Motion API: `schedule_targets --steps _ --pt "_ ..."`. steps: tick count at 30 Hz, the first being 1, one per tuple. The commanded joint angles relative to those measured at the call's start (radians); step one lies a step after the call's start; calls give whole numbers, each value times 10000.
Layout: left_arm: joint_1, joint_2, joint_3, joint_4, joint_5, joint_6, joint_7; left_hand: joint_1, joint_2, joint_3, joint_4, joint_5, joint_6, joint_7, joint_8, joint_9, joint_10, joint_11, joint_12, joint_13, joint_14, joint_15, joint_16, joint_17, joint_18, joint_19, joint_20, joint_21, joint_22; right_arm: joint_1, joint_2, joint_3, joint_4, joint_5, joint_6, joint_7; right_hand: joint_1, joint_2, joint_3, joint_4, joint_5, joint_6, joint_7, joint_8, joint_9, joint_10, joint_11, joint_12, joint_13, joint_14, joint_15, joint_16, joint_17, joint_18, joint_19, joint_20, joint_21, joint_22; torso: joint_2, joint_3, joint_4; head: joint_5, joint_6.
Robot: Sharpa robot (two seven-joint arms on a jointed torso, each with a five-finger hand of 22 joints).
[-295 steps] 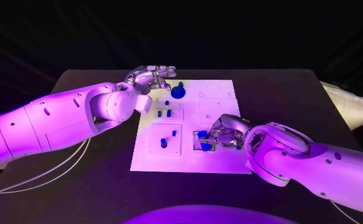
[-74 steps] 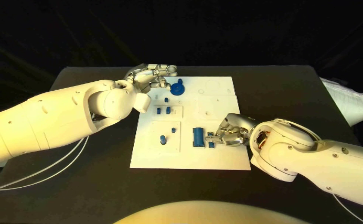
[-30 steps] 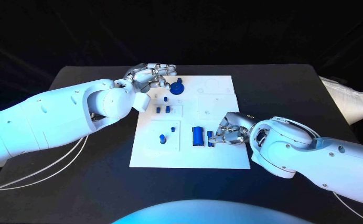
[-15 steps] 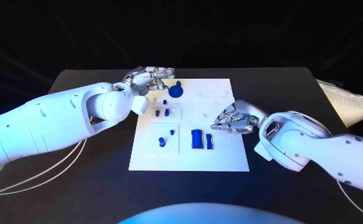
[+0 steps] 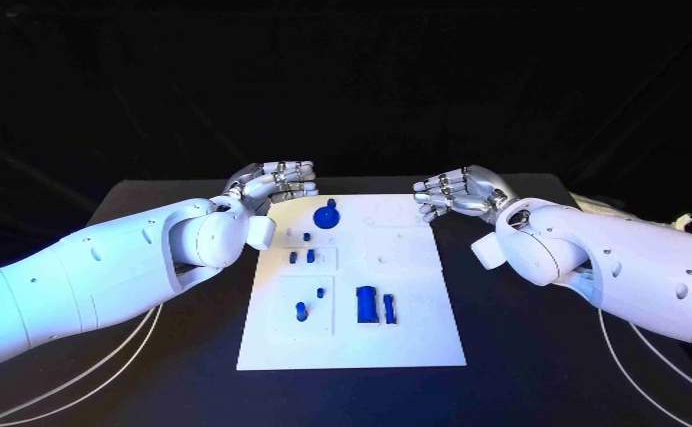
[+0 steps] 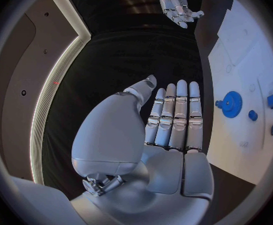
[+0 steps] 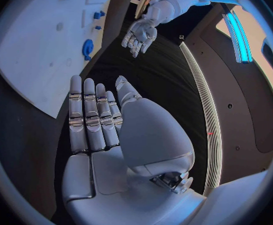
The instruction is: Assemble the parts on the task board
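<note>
The white task board (image 5: 418, 332) lies in the middle of the black table. A blue gear (image 5: 327, 215) stands near its far edge, with small blue pegs (image 5: 306, 237) just in front of it. A blue block (image 5: 366, 304) and a narrow blue bar (image 5: 389, 307) stand side by side toward the near end. My left hand (image 5: 271, 179) hovers off the board's far left corner, fingers straight, holding nothing. My right hand (image 5: 459, 187) hovers off the far right corner, likewise flat and empty. The left wrist view shows the left hand (image 6: 174, 115), gear (image 6: 231, 104) and board (image 6: 249, 60).
More small blue parts (image 5: 302, 310) sit in the board's left panels. The right wrist view shows my right hand (image 7: 96, 120), the board (image 7: 43, 50), the gear (image 7: 88, 48) and my left hand (image 7: 141, 35) across from it. Bare black table surrounds the board.
My right hand has left the blue block and bar and drawn back to the board's far right corner, fingers straightened. The left hand uncurled beside the gear. The camera view shifted.
</note>
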Motion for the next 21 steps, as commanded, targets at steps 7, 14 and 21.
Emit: schedule_targets --steps 7,14,21 --pt "-105 466 13 -852 572 -556 1042 151 78 -112 -4 5 54 -114 -294 -14 -1 171 -552 -14 205 223 -1639 -869 146 -69 326 -803 -1135 20 833 70 -1624 2641 1138 1900 -184 132 209 -556 32 -136 174 -59 -416 49 88 -305 -1507 710 91 -716 -1326 129 933 5 -1147 -1115 -318 11 -23 11 425" --pt "-149 438 9 -726 265 -584 651 -5127 519 -1566 -92 -606 -3844 -712 -1219 -672 -4262 -422 -1429 -642 -3636 -264 -2539 -1665 -511 -3344 -613 -1325 -2852 -22 837 78 -1515 2105 419 1389 -5759 -207 -122 -693 -642 -3828 -576 -691 -1513 -4183 -460 -978 -2417 -3743 -842 -1379 -2166 -516 -3033 -755 -2300 -2175 -328 19 32 -33 494" --pt "-366 299 42 63 -79 -1846 1096 -7254 1226 -2148 -92 -606 -5411 -963 -1219 -672 -5968 -1356 -1429 -642 -5188 -1046 -2864 -1962 -781 -4663 -1000 -2100 -3509 -252 760 126 -735 2745 -844 1913 -7959 -207 -122 -693 -913 -5299 -873 -691 -1513 -5865 -1344 -978 -2417 -5566 -842 -1379 -2439 -794 -4679 -1047 -2717 -2546 -718 77 304 -181 986"
